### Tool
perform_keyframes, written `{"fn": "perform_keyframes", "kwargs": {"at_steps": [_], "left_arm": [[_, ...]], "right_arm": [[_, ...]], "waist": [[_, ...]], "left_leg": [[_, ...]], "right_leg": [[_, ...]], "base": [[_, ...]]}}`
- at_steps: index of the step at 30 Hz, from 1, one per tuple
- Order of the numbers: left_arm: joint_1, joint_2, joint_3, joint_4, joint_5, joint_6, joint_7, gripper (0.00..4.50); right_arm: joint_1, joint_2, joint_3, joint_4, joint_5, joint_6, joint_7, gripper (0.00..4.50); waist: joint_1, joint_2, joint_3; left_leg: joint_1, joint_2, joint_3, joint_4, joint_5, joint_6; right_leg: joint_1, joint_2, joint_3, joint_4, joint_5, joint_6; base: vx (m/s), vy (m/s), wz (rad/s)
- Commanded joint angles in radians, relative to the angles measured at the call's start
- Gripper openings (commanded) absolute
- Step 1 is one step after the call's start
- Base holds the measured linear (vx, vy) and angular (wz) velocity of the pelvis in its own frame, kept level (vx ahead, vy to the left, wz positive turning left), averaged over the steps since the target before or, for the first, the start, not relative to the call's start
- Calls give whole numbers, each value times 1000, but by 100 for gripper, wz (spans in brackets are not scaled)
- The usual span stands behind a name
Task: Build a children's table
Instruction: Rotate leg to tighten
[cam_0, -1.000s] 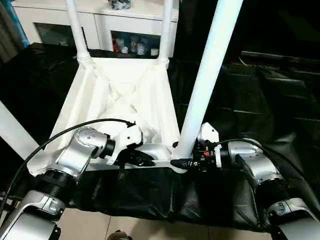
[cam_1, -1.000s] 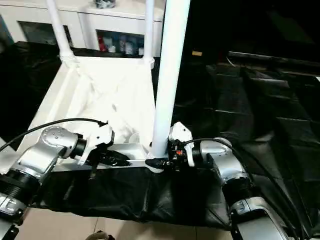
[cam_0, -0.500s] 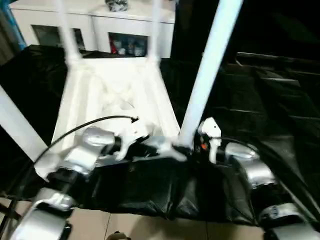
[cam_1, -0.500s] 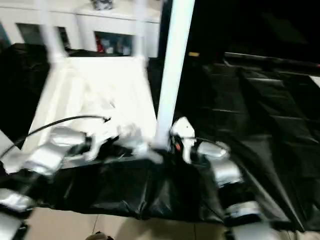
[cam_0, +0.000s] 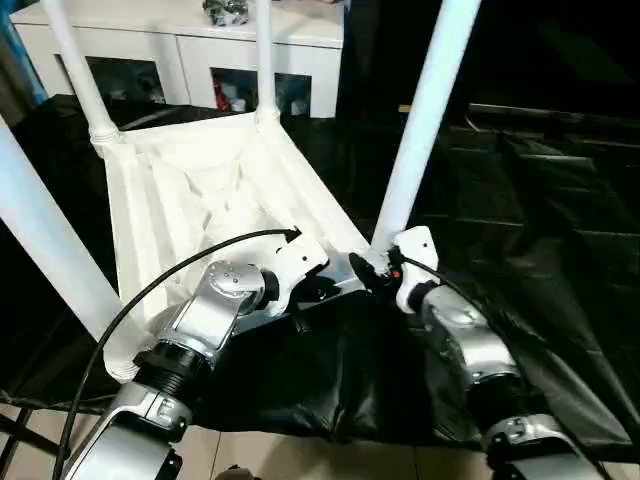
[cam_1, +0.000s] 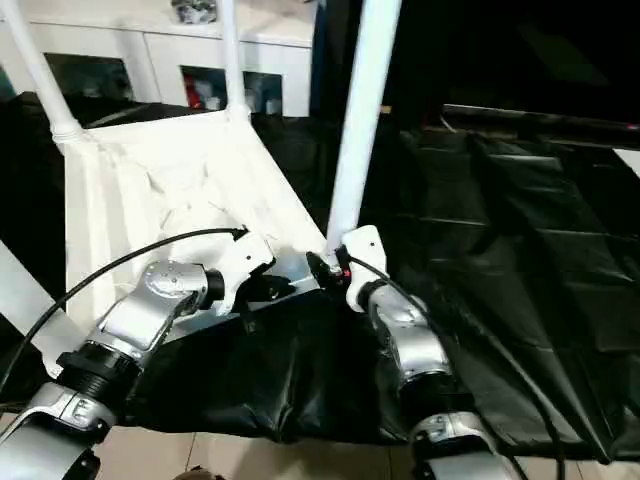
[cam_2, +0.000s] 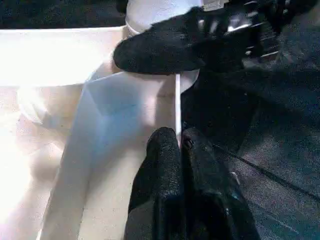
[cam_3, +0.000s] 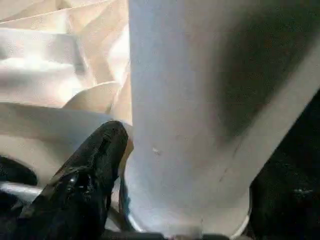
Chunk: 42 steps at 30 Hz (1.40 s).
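The children's table (cam_0: 215, 190) lay upside down on a worktop (cam_0: 540, 230) draped in black sheeting, ribbed underside up, with four white tubular legs standing up from its corner sockets: two at the far corners, a near-right leg (cam_0: 420, 130) and a near-left leg (cam_0: 45, 260). The left hand (cam_2: 177, 145) was seen closed, its black fingers pinched on the thin raised rim of the tabletop near the near-right socket. The right hand (cam_0: 372, 272) was seen at the base of the near-right leg, one black finger (cam_3: 92, 160) lying against the socket collar; whether it gripped the leg or stood open around it could not be told. The table was judged light, hollow plastic, stiff along the ribs but with a thin rim likely to flex, and smooth enough to slip under a weak pinch. The legs were judged long and top-heavy levers, best held low, just above the socket; the tabletop best held at a corner or the rim. Behind the worktop, a white cabinet (cam_0: 190, 40) with glass-fronted compartments was seen; small items stood inside, too small to be named. A dark object sat on its top.
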Motion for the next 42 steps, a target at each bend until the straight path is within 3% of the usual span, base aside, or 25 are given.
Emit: {"fn": "perform_keyframes", "kwargs": {"at_steps": [1, 3, 6, 9, 16, 23, 24, 25, 29, 30, 37, 42], "left_arm": [[16, -21, -63, -9, -21, -26, -48, 0], [26, 0, -53, -17, -35, -59, -85, 0], [36, 38, -37, -29, -73, -73, -174, 0], [35, 60, -36, -27, -81, -80, -216, 0], [30, 135, -44, -8, -101, -129, -358, 0], [24, 160, -55, -4, -105, -145, -410, 0], [22, 162, -55, 1, -105, -148, -415, 0], [20, 164, -54, 5, -105, -151, -420, 0], [18, 168, -52, 16, -106, -163, -431, 0], [18, 168, -52, 16, -106, -163, -431, 0], [41, 140, -34, -6, -97, -126, -350, 0], [29, 74, -26, 8, -62, -81, -208, 0]], "right_arm": [[-3, 14, 66, -26, 25, 21, 113, 382], [7, -25, 82, -51, 27, 6, 192, 392], [16, -96, 114, -92, 38, 0, 343, 392], [19, -131, 128, -108, 51, 3, 426, 392], [17, -214, 175, -134, 84, 42, 668, 392], [11, -230, 179, -142, 103, 59, 720, 341], [15, -234, 182, -146, 104, 60, 731, 316], [20, -236, 187, -150, 105, 62, 741, 312], [27, -235, 192, -153, 102, 62, 756, 281], [27, -235, 192, -153, 102, 62, 756, 276], [76, -191, 160, -192, 102, 71, 623, 270], [87, -123, 124, -136, 44, 71, 383, 269]], "waist": [[0, 0, -53], [0, -1, -56], [2, -1, -57], [5, -1, -54], [13, 4, -50], [20, -1, -53], [22, -9, -53], [26, -5, -53], [28, -5, -53], [28, 0, -54], [28, -2, -52], [19, 0, -43]], "left_leg": [[10, 25, -14, -69, -247, 11], [6, 23, -13, -62, -188, 31], [9, 22, -8, -56, -153, 60], [9, 24, -8, -58, -169, 69], [15, 31, -8, -63, -241, 35], [13, 31, -7, -60, -198, 38], [13, 30, -6, -59, -189, 43], [13, 30, -6, -58, -182, 46], [13, 30, -5, -58, -181, 45], [15, 30, -6, -59, -192, 39], [14, 30, -8, -62, -205, 26], [22, 29, -14, -74, -310, -21]], "right_leg": [[41, -49, 41, -73, -169, -172], [47, -46, 39, -61, -66, -198], [47, -45, 39, -55, 2, -222], [48, -46, 38, -57, -31, -233], [43, -48, 38, -65, -146, -226], [43, -49, 38, -59, -109, -228], [44, -48, 38, -58, -96, -230], [44, -49, 38, -56, -92, -231], [42, -48, 37, -56, -92, -233], [42, -49, 38, -58, -100, -233], [44, -50, 38, -58, -110, -225], [33, -58, 41, -85, -323, -172]], "base": [[0, 0, 0], [0, 0, 0], [0, 0, 0], [0, 0, 0], [0, 0, 0], [0, 0, 0], [0, 0, 0], [0, 0, 0], [0, 0, 0], [0, 0, 0], [0, 0, 0], [0, 0, 0]]}}
